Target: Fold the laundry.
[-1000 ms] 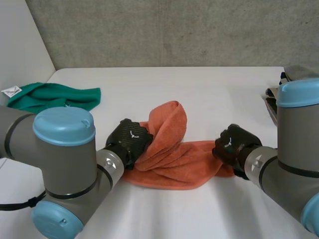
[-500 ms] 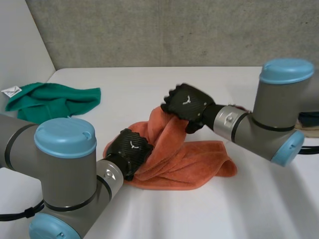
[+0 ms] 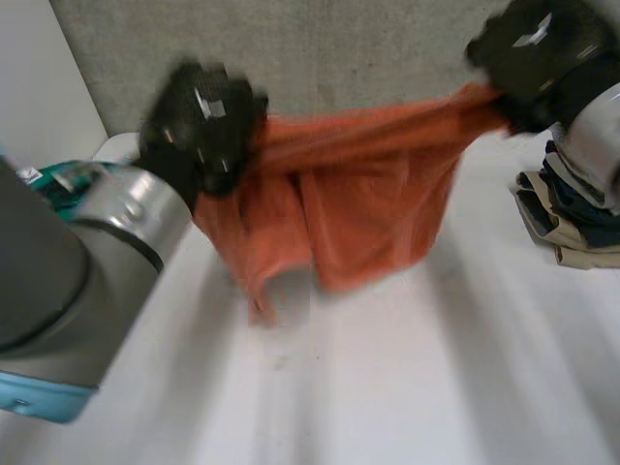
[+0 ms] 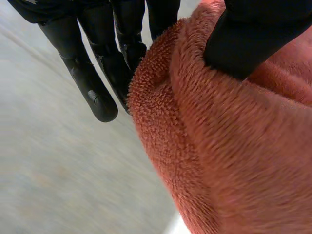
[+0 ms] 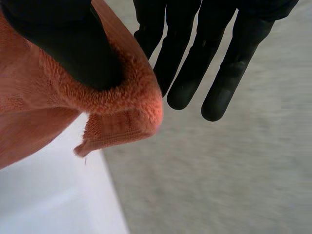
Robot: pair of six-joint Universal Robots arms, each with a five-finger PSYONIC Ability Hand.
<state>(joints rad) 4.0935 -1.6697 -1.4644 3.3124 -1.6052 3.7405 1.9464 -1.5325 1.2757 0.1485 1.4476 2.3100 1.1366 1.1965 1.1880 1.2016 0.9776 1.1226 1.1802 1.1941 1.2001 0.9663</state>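
Holding an orange terry-cloth towel (image 3: 368, 203) aloft over the white table (image 3: 417, 387), stretched sideways between two hands. Pinched at one top corner by the left black hand (image 3: 203, 121): thumb pressed into the pile against the fingers (image 4: 92, 83), the rest of them straight beside the cloth. Pinched at the other top corner by the right black hand (image 3: 538, 53) in the same way: thumb clamped on the hemmed corner, remaining fingers (image 5: 224, 63) straight and clear of it.

Long axis running from hand to hand along the taut top edge. Hanging below that edge in uneven, doubled-over drapes, lowest toward the left hand's end and close over the table; hard to tell whether touching. Equally near both hands, so probably calling for a joint move: drawing the corners apart and lowering the towel flat onto the table beneath.

Beyond the towel's left-hand end, behind the left arm (image 3: 87, 252), a crumpled green cloth (image 3: 58, 184). Beyond the towel's right-hand end, near that corner, a stack of folded beige and dark-blue garments (image 3: 557, 228). Directly under the towel, bare table. Worth minding the stack when bringing the right corner down.
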